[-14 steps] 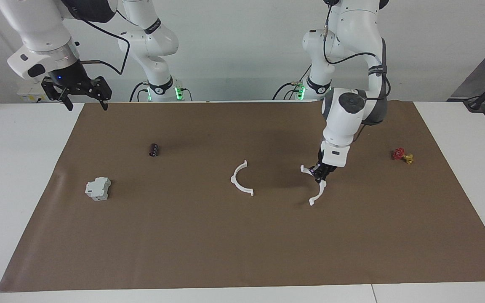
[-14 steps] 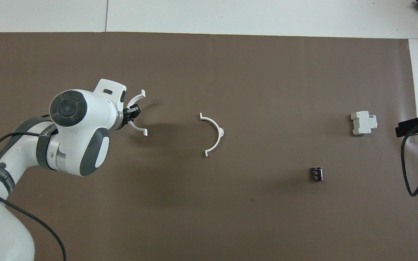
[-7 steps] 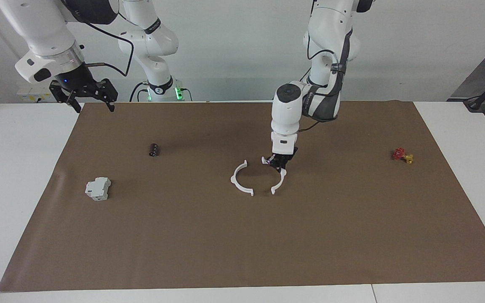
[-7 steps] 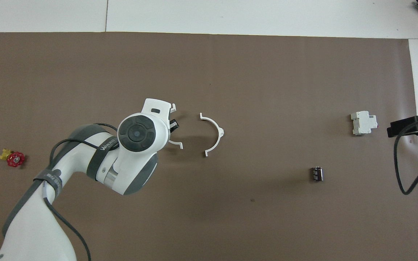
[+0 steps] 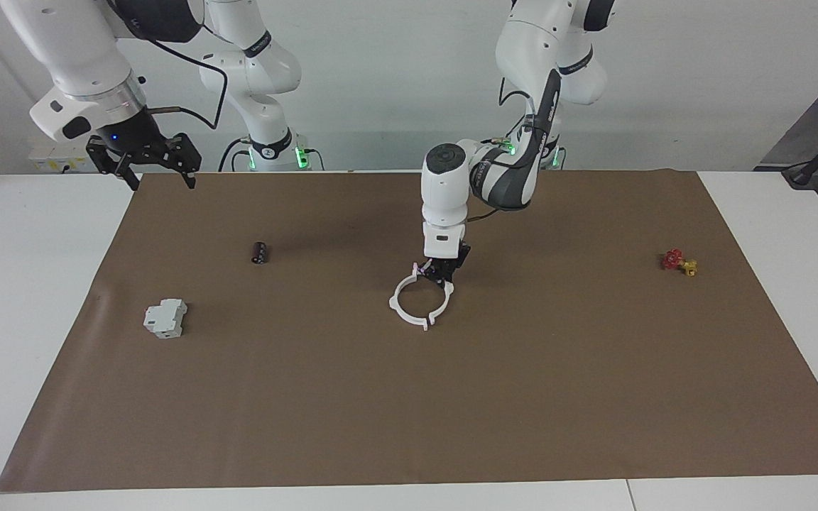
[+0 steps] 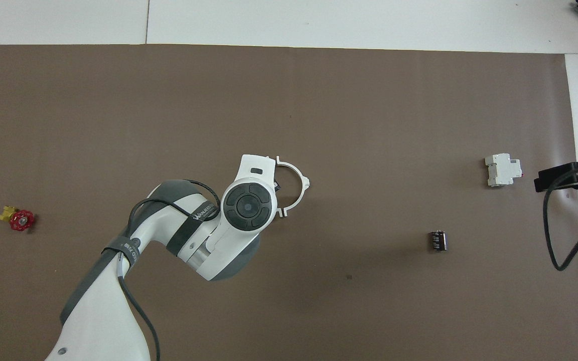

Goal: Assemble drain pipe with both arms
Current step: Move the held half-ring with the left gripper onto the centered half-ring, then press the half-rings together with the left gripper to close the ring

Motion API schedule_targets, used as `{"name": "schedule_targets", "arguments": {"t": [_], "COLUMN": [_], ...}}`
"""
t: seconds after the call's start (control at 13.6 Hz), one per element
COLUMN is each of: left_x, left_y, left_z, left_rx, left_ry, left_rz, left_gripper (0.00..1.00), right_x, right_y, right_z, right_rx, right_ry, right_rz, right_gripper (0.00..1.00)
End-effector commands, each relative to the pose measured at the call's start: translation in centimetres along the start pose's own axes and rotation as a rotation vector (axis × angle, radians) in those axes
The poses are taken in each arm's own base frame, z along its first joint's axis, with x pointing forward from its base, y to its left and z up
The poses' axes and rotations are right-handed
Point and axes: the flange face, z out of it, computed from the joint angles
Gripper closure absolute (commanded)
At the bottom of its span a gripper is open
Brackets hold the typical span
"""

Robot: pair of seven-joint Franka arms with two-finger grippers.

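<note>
The left tool (image 5: 443, 278) is gripping one white half-ring (image 5: 442, 304) and pressing it against the other half-ring (image 5: 397, 303), lying mid-surface on the brown mat (image 5: 409, 397); the ring looks nearly closed, joining apparently unfinished. The right tool (image 5: 157, 165) is waiting, spread wide, over the mat's corner.

1. The left gripper (image 5: 443, 277) has carried its white half-ring (image 5: 443, 301) from the left arm's end of the brown mat toward the middle.
2. That half-ring now meets the other half-ring (image 5: 400, 301) lying there, so the two form one ring; a second ago they were well apart.
3. The right gripper (image 5: 145, 165), raised over the mat's corner, has shifted slightly toward the middle.
</note>
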Motion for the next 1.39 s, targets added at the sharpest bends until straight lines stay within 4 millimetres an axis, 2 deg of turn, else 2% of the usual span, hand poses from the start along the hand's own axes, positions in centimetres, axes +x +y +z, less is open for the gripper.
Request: {"name": "schedule_targets", "arguments": {"t": [0.0, 0.66, 1.1, 1.32], "left_x": [0.1, 0.3, -1.2, -1.3], "left_y": [0.3, 0.2, 0.1, 0.1], "left_z": [0.5, 1.3, 2.3, 2.3], "left_rx": [0.013, -0.008, -0.035, -0.035], "left_ry": [0.037, 0.04, 0.068, 0.068], "left_rz": [0.014, 0.016, 0.083, 0.086], "left_gripper": [1.0, 1.0, 1.0, 1.0], "right_x": [-0.4, -0.4, -0.3, -0.3], "right_y": [0.1, 0.1, 0.1, 0.1], "right_z": [0.0, 0.0, 0.0, 0.0], "right_rx": [-0.014, -0.014, -0.013, -0.013], "right_ry": [-0.001, 0.0, 0.002, 0.002], "right_rz": [0.001, 0.001, 0.001, 0.001], "right_gripper": [0.0, 0.0, 0.0, 0.0]}}
